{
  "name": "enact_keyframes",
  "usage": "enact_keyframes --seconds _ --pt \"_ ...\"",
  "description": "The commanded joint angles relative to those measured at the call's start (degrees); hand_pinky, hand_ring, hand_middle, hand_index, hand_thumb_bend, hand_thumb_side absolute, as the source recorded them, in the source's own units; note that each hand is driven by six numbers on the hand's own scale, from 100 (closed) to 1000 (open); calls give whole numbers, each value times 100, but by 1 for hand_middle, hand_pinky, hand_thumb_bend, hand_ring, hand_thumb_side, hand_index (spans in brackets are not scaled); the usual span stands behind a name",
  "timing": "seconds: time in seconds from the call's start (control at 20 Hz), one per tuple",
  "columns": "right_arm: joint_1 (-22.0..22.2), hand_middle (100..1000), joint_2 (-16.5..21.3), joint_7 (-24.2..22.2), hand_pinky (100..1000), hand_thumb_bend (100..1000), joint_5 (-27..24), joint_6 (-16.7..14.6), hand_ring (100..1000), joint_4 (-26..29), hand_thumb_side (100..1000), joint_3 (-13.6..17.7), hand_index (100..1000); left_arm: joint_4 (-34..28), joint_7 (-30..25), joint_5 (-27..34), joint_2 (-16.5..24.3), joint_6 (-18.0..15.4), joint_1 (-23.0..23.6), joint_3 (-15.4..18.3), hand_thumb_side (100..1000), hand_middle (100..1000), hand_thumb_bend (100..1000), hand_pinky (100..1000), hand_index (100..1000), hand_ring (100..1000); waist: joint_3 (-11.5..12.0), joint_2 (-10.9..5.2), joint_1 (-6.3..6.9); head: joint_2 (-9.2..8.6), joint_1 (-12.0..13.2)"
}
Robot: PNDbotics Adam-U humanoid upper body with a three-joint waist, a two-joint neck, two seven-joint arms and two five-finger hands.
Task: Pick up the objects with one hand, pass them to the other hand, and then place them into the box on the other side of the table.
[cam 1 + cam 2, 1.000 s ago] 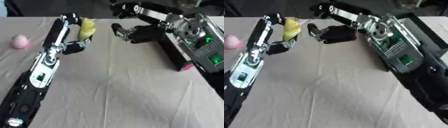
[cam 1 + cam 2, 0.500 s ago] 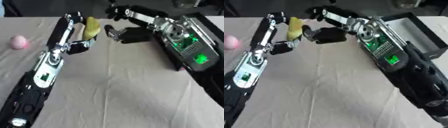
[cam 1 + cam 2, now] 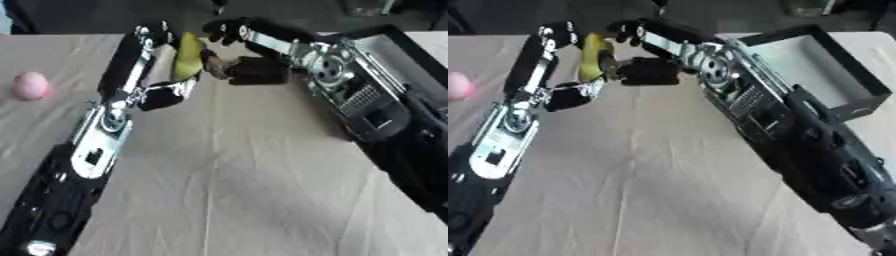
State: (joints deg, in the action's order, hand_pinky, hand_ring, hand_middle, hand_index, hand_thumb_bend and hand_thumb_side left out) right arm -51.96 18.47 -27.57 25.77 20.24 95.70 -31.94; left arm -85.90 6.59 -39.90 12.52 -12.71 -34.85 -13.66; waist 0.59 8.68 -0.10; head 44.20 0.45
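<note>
1. Black fingers of the left hand (image 3: 162, 95) are curled around the yellow object (image 3: 186, 62), held at the table's 12 o'clock edge.
2. Its long axis runs 12 to 6.
3. The right hand (image 3: 254, 72) sits just at its 3 o'clock, nearer; whether it grips, I cannot tell.
4. The box (image 3: 846, 82) lies farther toward 3.

Even, soft light, faint shadows on the cloth, both views slightly blurred
</note>
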Motion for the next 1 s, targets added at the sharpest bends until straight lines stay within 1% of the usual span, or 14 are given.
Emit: enact_keyframes --seconds 0.05,0.1,0.15,0.4,0.6,0.8,1.0 --pt "-131 889 14 -28 968 100 5 -66 913 27 911 25 994 -128 19 -31 28 14 -130 -18 100 529 100 696 449 608 7 -152 -56 -9 -12" --pt "-131 889 16 -34 968 100 -3 -69 913 28 911 27 994 -130 18 -31 28 17 -130 -20 100 529 100 696 449 608 7 -152 -56 -9 -12" --pt "-125 891 12 -48 971 100 -51 -80 915 55 953 29 1000 -114 12 -32 29 31 -124 -15 100 528 100 696 449 607 6 -150 -56 -9 -2" --pt "-117 891 54 -161 973 100 -378 -23 914 266 1000 46 1000 -71 -18 -51 18 63 -133 -16 100 528 100 696 449 608 -1 -146 -60 -9 21" --pt "-117 890 58 -277 973 100 -476 17 913 303 1000 15 1000 -70 -25 -81 8 53 -148 -29 100 529 100 696 449 609 0 -146 -63 -9 18" --pt "-126 886 57 -308 968 100 -364 20 911 274 988 0 997 -77 -17 -112 -1 31 -161 -47 100 530 100 696 449 609 3 -148 -68 -9 16" --pt "-128 875 52 -209 965 100 31 -4 911 168 966 -1 989 -106 8 -147 0 16 -167 -58 100 529 100 695 449 609 6 -150 -73 -9 11"
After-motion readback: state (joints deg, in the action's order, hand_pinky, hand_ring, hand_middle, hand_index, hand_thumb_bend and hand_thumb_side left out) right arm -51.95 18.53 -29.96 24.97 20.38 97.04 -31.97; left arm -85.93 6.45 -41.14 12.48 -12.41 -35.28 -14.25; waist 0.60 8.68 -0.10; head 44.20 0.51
